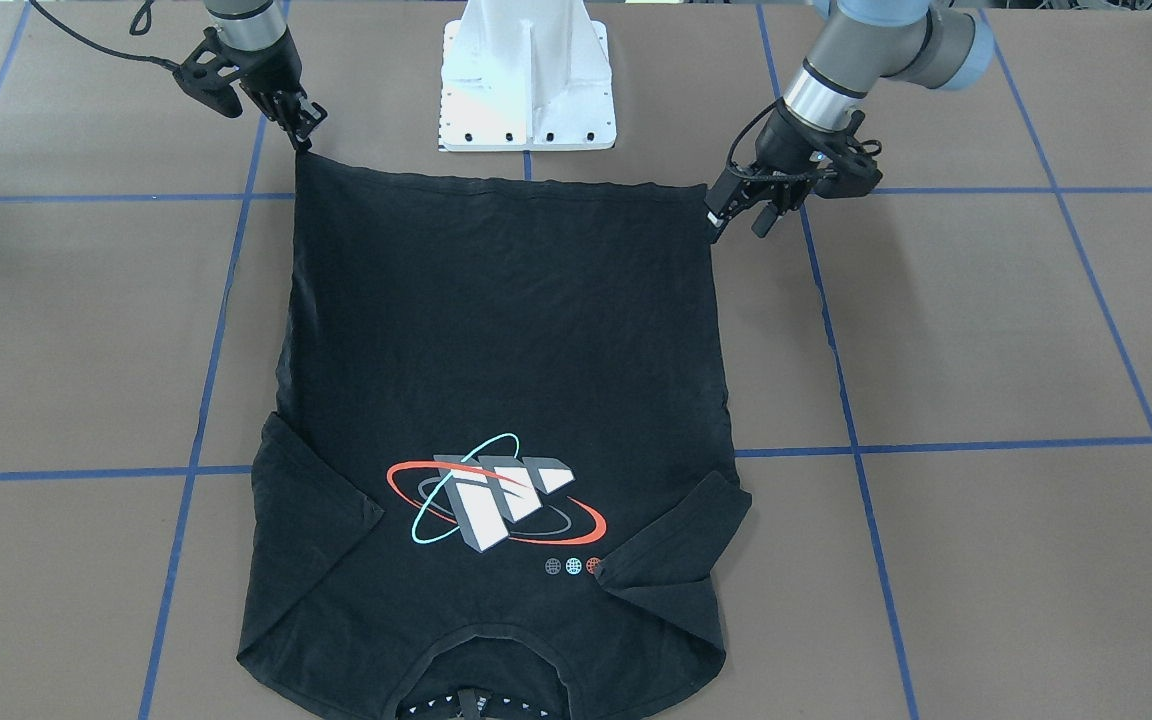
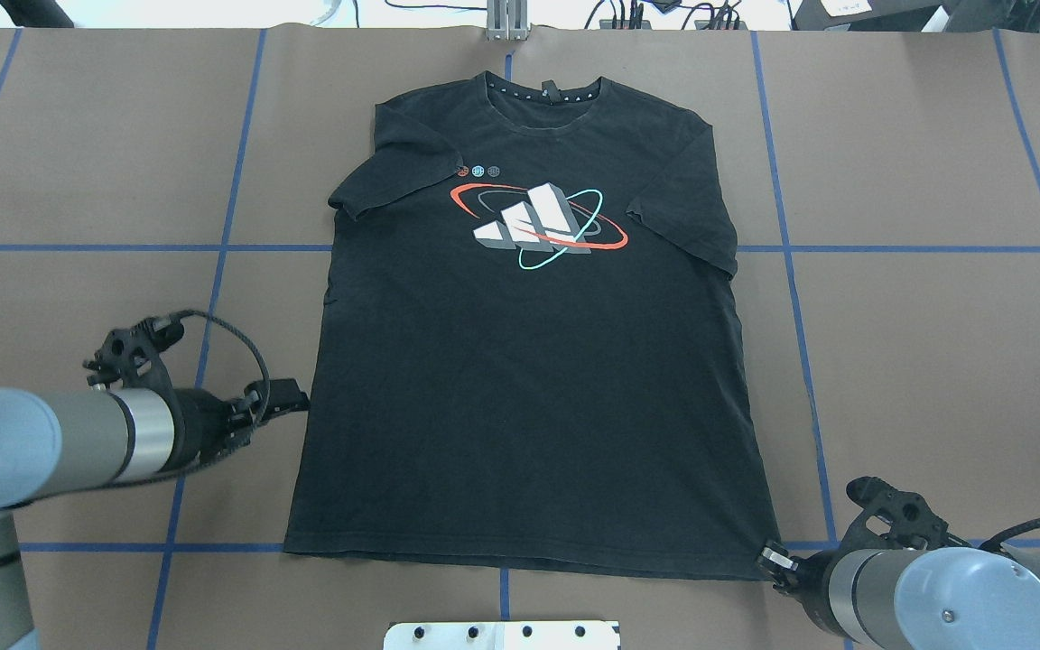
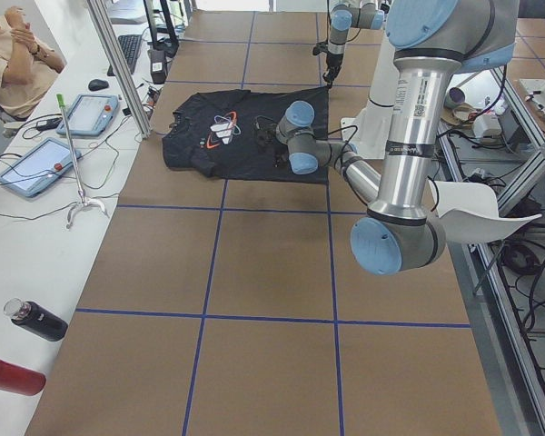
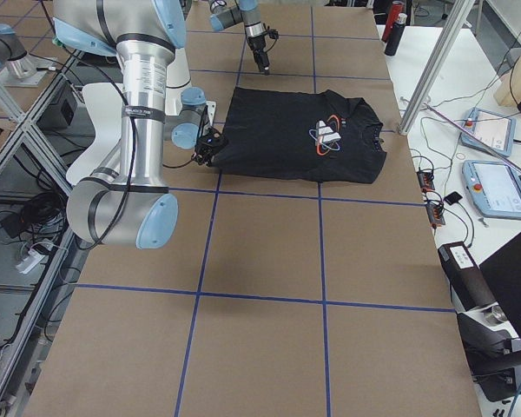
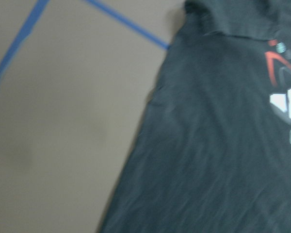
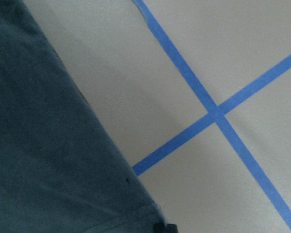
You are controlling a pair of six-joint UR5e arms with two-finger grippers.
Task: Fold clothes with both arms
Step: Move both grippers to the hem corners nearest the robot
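The black T-shirt (image 2: 529, 361) lies flat and face up on the brown table, collar at the far edge and hem toward the robot; it also shows in the front view (image 1: 506, 350). Its chest print (image 2: 538, 226) has white-grey bars with red and cyan rings. My right gripper (image 2: 775, 560) is low at the hem's right corner, and in the front view (image 1: 302, 138) its fingers look shut on that corner. My left gripper (image 1: 738, 222) is open and empty, held just off the shirt's left edge near the other hem corner (image 2: 290, 542). The left wrist view is blurred.
The white pedestal base (image 1: 526, 90) stands just behind the hem. Blue tape lines (image 1: 936, 445) grid the table. A side bench along the table's far edge holds tablets (image 3: 36, 168) and bottles (image 3: 32, 320), with an aluminium post (image 4: 434, 61) beside it.
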